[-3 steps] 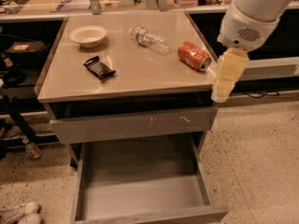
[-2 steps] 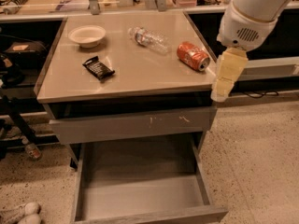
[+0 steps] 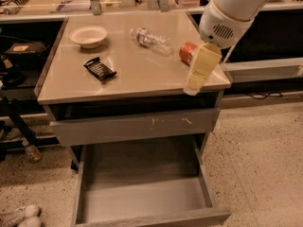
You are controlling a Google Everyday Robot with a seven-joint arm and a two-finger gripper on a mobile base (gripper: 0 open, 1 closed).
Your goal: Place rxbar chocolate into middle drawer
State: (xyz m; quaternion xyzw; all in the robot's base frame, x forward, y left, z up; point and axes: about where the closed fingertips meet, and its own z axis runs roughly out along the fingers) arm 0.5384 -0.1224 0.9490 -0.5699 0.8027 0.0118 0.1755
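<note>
A: Your gripper (image 3: 193, 86)?
B: It hangs at the desk's (image 3: 142, 72) front right corner; open or closed, I cannot tell.
A: The rxbar chocolate (image 3: 100, 69)?
B: Flat near the left edge; middle drawer (image 3: 142, 200) open below the front edge.

pincer (image 3: 193, 85) over table (image 3: 142, 74) edge, half-hiding can (image 3: 187, 52)

The tabletop (image 3: 142, 74) is smooth and glossy, the rxbar chocolate (image 3: 100, 69) wrapper shiny. The gripper (image 3: 193, 86), pale matt plastic, hangs at the tabletop's right front corner.

Unobstructed middle drawer (image 3: 142, 198); gripper (image 3: 192, 87) over countertop (image 3: 147, 72)
</note>
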